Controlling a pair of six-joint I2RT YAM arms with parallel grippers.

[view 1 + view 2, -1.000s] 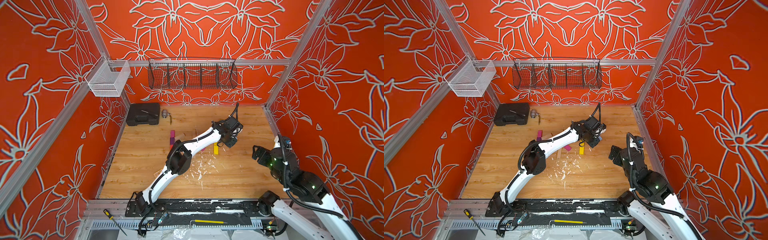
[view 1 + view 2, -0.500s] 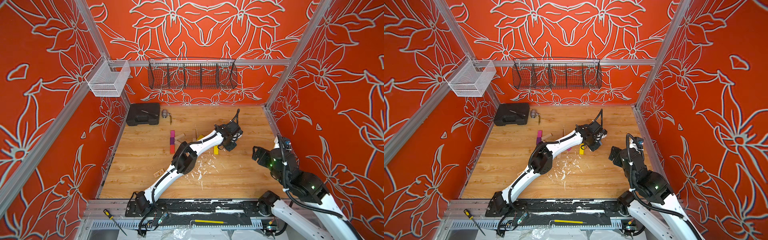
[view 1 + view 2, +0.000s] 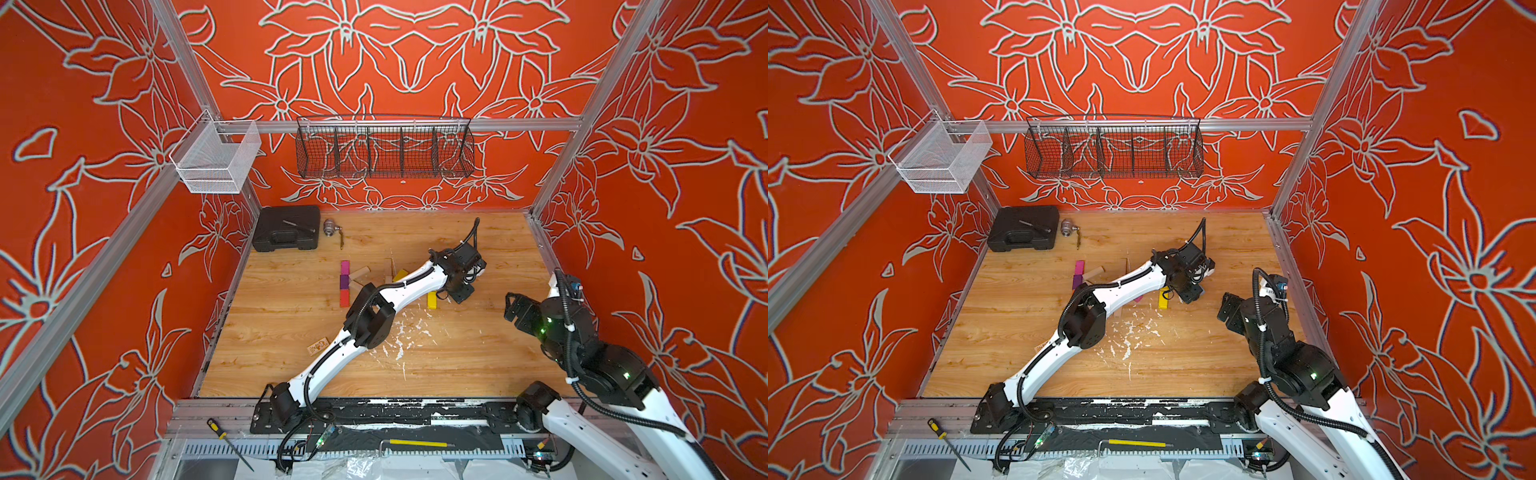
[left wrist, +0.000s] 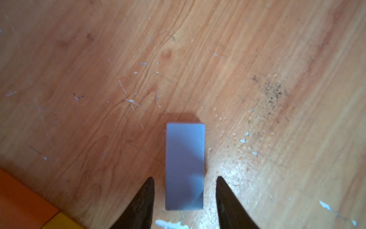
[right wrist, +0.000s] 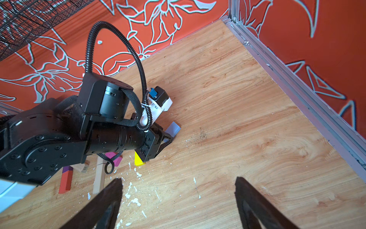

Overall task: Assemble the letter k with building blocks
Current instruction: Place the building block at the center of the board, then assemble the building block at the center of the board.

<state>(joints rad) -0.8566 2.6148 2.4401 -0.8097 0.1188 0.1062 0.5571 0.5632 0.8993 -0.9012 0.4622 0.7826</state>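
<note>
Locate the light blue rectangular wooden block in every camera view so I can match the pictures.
Left wrist: the light blue rectangular wooden block lies flat between the open fingertips of the left end effector, touching neither.
Right wrist: one end of it shows just beyond that end effector's tip.
Top views: not visible in either; the end effector covers the spot.
Shared landmark: the left end effector, present in all four views.

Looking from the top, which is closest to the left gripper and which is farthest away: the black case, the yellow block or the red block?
1. Yellow block: right beside the left gripper, just to the robot's left of it.
2. Red block: farther off to the robot's left.
3. Black case: away in the far back-left corner.
</note>
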